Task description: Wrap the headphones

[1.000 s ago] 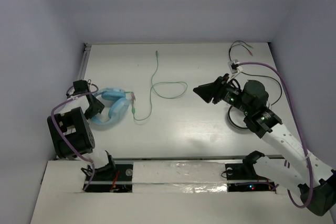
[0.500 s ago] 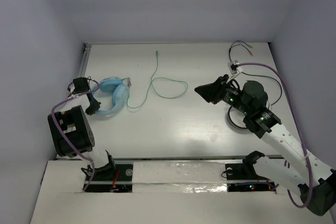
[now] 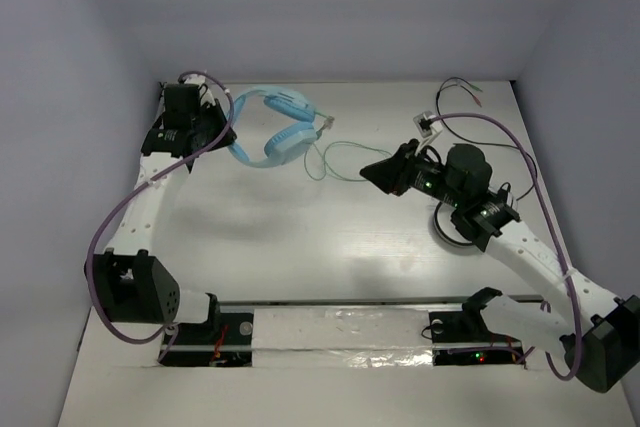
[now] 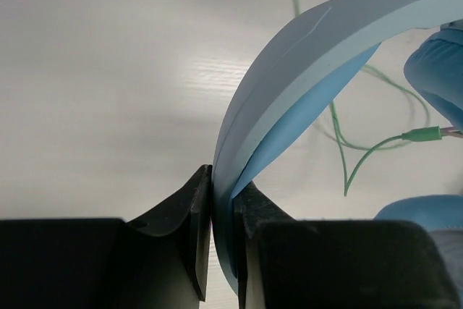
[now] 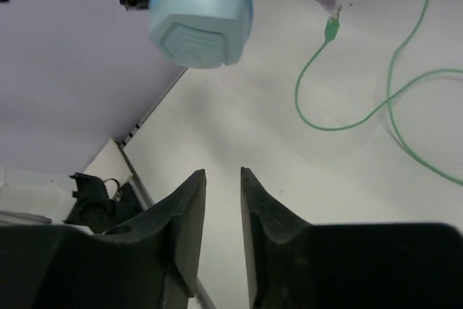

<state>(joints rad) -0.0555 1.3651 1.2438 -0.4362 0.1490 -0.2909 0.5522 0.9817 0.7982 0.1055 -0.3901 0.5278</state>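
My left gripper [image 3: 226, 134] is shut on the arched headband [image 4: 304, 70] of the light blue headphones [image 3: 278, 127], which hang lifted over the far left of the table. In the left wrist view the band is pinched between both fingers [image 4: 199, 208]. The pale green cable [image 3: 328, 159] trails from an ear cup [image 5: 202, 23] down onto the table in loose loops [image 5: 376, 106]. My right gripper [image 3: 372, 173] hovers right of the headphones, near the cable. It is open by a narrow gap [image 5: 223, 173], with nothing in it.
A thin black cable with coloured tips [image 3: 465, 87] lies at the back right corner. A round black-and-white coil [image 3: 447, 230] sits partly under my right arm. Walls close in the table at left, back and right.
My left gripper shut on the headband, then lifted the headphones from the near left up toward the far left. The cable was dragged along with them. My right gripper edged left.
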